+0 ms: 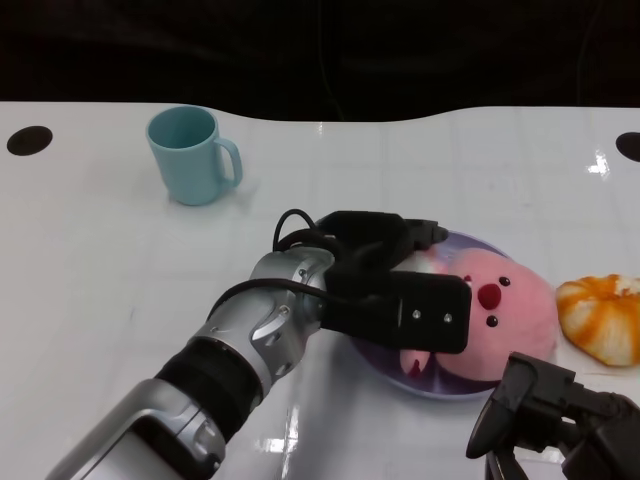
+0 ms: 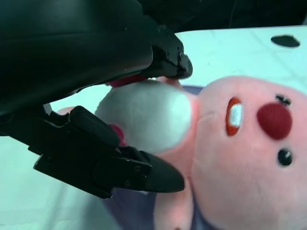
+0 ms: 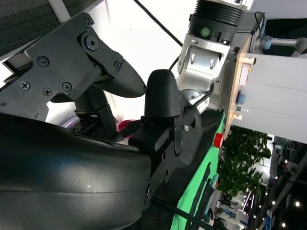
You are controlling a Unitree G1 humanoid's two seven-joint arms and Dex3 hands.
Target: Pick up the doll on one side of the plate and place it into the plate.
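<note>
Left hand (image 1: 400, 295) reaches over the lavender plate (image 1: 462, 240), fingers (image 2: 124, 165) opening around the white belly of the pink doll (image 1: 500, 310), which lies in the plate. Right hand (image 1: 555, 415) hovers near the plate's front edge, apart from it, holding nothing; finger spread cannot be told. Teal mug (image 1: 193, 155) stands far back on the white table (image 1: 100, 270); orange-and-white toy (image 1: 603, 315) lies just right of the plate.

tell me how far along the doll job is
Done: the pink plush doll already lies on the round purple plate. In hand: the left hand is opening around its white belly, fingers on both sides. Left: finish letting go and pull back. The right hand holds nothing.
</note>
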